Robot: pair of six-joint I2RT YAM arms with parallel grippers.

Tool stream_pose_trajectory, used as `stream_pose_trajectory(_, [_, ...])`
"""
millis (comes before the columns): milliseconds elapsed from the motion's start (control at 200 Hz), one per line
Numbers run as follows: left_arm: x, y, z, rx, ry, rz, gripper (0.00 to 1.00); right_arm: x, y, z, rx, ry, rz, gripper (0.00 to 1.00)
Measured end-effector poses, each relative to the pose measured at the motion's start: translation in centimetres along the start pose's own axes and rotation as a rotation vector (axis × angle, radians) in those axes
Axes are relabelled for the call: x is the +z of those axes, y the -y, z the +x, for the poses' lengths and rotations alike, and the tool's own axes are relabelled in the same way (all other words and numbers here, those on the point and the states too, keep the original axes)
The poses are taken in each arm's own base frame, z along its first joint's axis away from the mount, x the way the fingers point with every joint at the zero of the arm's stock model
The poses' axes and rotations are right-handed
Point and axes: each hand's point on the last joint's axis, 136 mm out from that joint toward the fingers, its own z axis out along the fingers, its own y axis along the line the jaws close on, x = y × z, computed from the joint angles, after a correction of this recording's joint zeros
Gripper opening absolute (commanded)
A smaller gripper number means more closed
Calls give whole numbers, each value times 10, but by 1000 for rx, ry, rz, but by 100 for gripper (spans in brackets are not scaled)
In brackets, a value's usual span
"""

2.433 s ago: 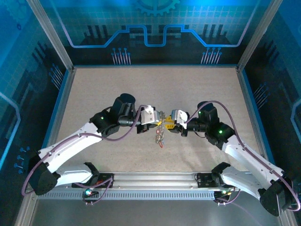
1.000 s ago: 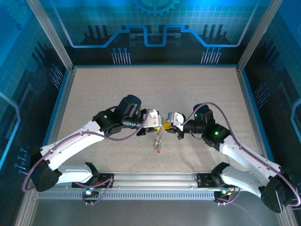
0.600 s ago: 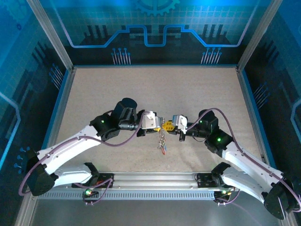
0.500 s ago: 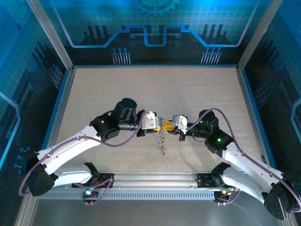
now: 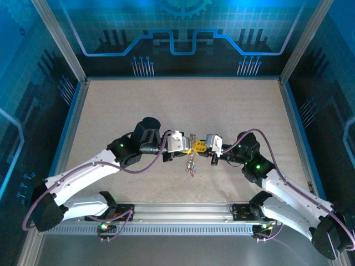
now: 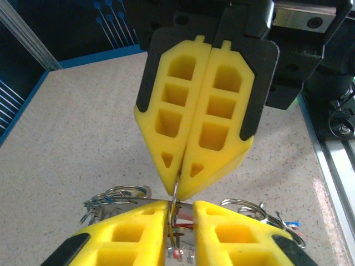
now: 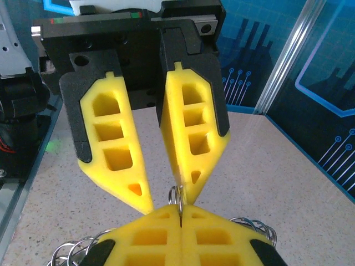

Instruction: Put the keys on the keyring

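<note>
Two arms [image 5: 89,169], two tools [image 5: 187,146], one keyring [image 5: 191,158], keys [image 5: 190,170] too bunched to count

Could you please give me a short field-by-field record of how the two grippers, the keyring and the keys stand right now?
Right gripper: shut on a thin wire of the keyring
Left gripper: facing it tip to tip, jaws narrowly parted, one finger beside the wire
Keys: bunch hanging under the two grippers, a red tag at its low end
Table: speckled beige
</note>
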Motion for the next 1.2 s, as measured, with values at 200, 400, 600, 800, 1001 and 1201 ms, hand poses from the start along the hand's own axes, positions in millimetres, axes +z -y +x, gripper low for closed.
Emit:
stream_pose_trajectory(200, [0, -3, -1, -8, 8, -14, 0, -1, 1, 0, -6, 0, 6, 0])
stream_pose_trajectory(400, [-1, -3, 11, -9, -56, -23, 0, -3, -1, 1, -57, -63, -23, 19])
stream_pose_trajectory(600, [-8, -12, 3, 62, -171, -44, 0, -4, 4, -13, -134, -132, -62, 28])
stream_pose_trajectory(800, [-13, -14, -3, 145, -235, -51, 0, -1, 2, -3, -120, -210, -109, 30])
stream_pose_trajectory(1001, [-15, -8, 7, 183, -289, -8, 0, 2, -1, 3, -65, -220, -135, 30])
stream_pose_trajectory(1201, [-13, -7, 6, 183, -308, 12, 0, 4, -4, 2, -46, -208, -152, 29])
